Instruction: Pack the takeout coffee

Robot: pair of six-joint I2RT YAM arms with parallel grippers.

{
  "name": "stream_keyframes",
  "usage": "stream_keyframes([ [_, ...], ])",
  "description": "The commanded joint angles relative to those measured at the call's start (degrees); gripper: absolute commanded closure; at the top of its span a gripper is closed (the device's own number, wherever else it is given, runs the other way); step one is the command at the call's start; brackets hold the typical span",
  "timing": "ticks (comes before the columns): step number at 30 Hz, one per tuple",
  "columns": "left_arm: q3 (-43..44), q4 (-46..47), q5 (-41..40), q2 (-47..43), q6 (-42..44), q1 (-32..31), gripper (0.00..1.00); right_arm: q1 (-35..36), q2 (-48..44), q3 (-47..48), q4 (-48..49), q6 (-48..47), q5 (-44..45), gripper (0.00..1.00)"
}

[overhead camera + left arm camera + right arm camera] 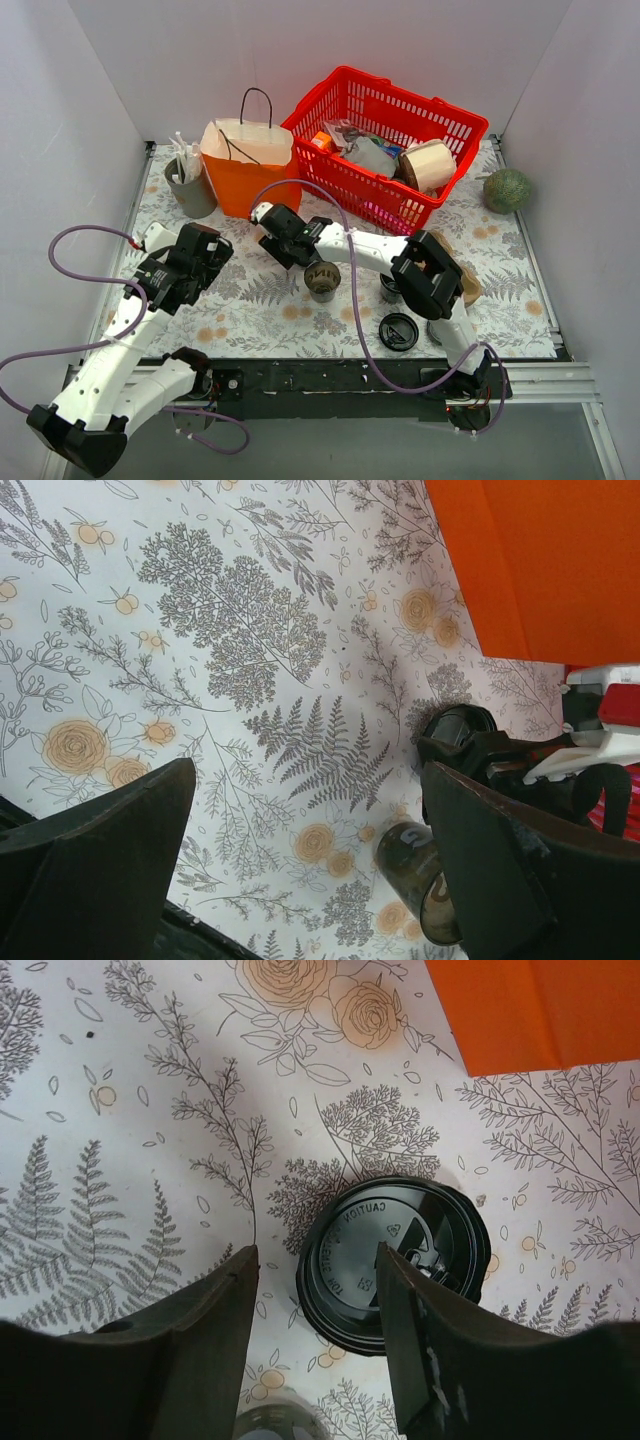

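Observation:
The takeout coffee cup (pixel 322 280) stands open on the floral mat, dark outside and brown inside, with no lid on it. It also shows in the left wrist view (pixel 420 875) and at the bottom edge of the right wrist view (pixel 275 1425). A round black lid (pixel 350 1260) lies flat on the mat between the cup and the orange bag. My right gripper (pixel 315 1260) hangs open just above it, one finger (pixel 430 1340) over the lid, holding nothing; in the top view (pixel 285 245) it hides the lid. My left gripper (pixel 310 850) is wide open and empty, left of the cup (pixel 205 258).
An orange paper bag (pixel 250 165) stands open at the back, a grey holder with utensils (pixel 190 185) to its left. A red basket (pixel 385 185) holds packets. A second black cup (pixel 390 288) and a loose black lid (pixel 398 331) sit near the right arm. A green melon (pixel 507 189) lies far right.

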Motion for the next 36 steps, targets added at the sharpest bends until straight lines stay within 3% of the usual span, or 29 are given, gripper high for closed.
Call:
stream_keyframes([
  [1, 1.8, -2.09, -3.53, -0.74, -0.19, 0.21, 0.02, 0.21, 1.96, 4.4, -2.63, 0.38, 3.59, 0.43],
  [19, 2.6, -2.71, -3.97, -1.79, 0.16, 0.21, 0.02, 0.91, 8.03, 7.91, -4.65, 4.33, 3.77, 0.6],
  [22, 2.33, -2.53, -4.15, -1.8, 0.16, 0.21, 0.02, 1.17, 8.47, 8.09, -5.01, 4.6, 4.38, 0.68],
  [26, 2.16, -2.44, -3.53, -1.71, 0.16, 0.21, 0.02, 1.7, 7.07, 8.35, -5.18, 5.12, 4.73, 0.98],
  [29, 2.15, -2.09, -3.09, -2.06, 0.42, 0.21, 0.02, 2.23, 3.92, 7.66, -4.4, 5.21, 4.91, 0.99],
  [32, 2.42, -1.21, -2.13, -2.41, 1.56, 0.29, 0.02, 2.32, -1.69, 6.08, -1.94, 5.39, -0.61, 0.99],
  [36, 2.68, 1.5, 0.15, -3.72, 4.02, 0.29, 0.02, 2.32, -11.19, 0.73, 0.88, 4.43, -14.37, 0.99],
])
